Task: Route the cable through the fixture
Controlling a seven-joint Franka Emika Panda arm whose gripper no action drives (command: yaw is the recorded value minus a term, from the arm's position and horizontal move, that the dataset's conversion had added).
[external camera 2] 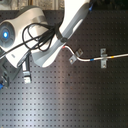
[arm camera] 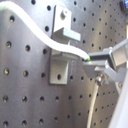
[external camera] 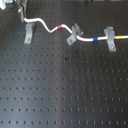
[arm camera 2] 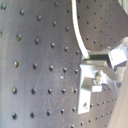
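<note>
A white cable [external camera: 47,26] with red, blue and yellow marks runs across the black perforated board. It passes through the right fixture [external camera: 110,40] and the middle fixture [external camera: 74,34], then reaches the left fixture [external camera: 29,33]. My gripper [external camera: 21,12] is at the far left end, just behind the left fixture, and is shut on the cable's end. In the first wrist view the cable [arm camera: 47,36] lies across the grey fixture [arm camera: 61,47] and ends between my fingertips [arm camera: 92,61]. The second wrist view shows the cable [arm camera 2: 76,27] and the gripper [arm camera 2: 91,60].
The black perforated board [external camera: 65,90] fills the first exterior view. In the second exterior view the white arm [external camera 2: 47,40] with its black hoses covers the board's upper left and hides the gripper. The middle [external camera 2: 73,58] and right [external camera 2: 103,58] fixtures show there.
</note>
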